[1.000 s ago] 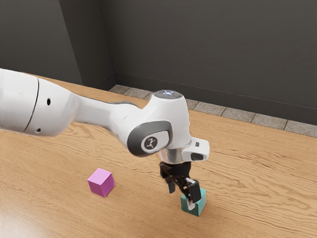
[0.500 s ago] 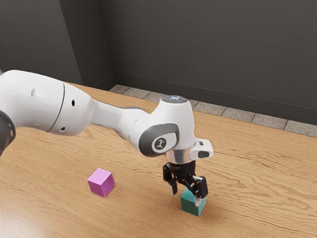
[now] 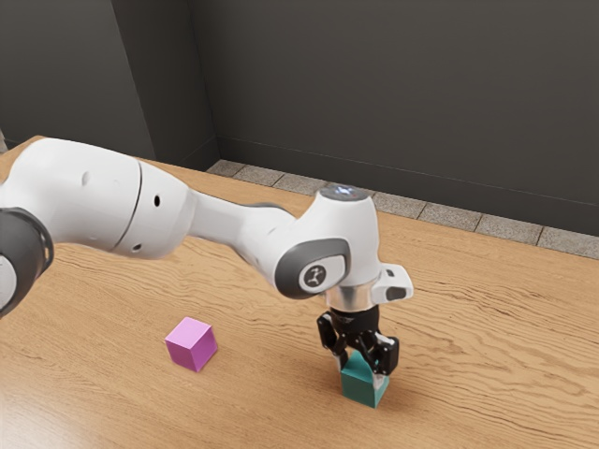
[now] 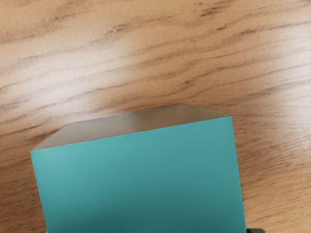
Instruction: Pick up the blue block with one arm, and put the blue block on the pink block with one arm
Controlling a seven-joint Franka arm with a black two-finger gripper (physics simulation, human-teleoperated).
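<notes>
The blue block (image 3: 361, 383), teal in shade, rests on the wooden table (image 3: 487, 318) toward the exterior view's lower right. My gripper (image 3: 361, 359) points straight down over it, one black finger against each of two opposite sides, so it is shut on the block. The block still touches the table. In the wrist view the blue block (image 4: 141, 179) is large and close under my hand. The pink block (image 3: 191, 343) lies on the table, well off toward the exterior view's left, apart from the gripper.
The wooden table runs back to a strip of grey floor tiles (image 3: 468, 217) and a dark wall (image 3: 393, 84). My white arm (image 3: 187, 220) reaches in from the exterior view's left, above the table behind the pink block.
My hand has come down over the blue block and shifted slightly toward the exterior view's right, and its fingers have drawn in against the block's sides. Neither block has moved.
</notes>
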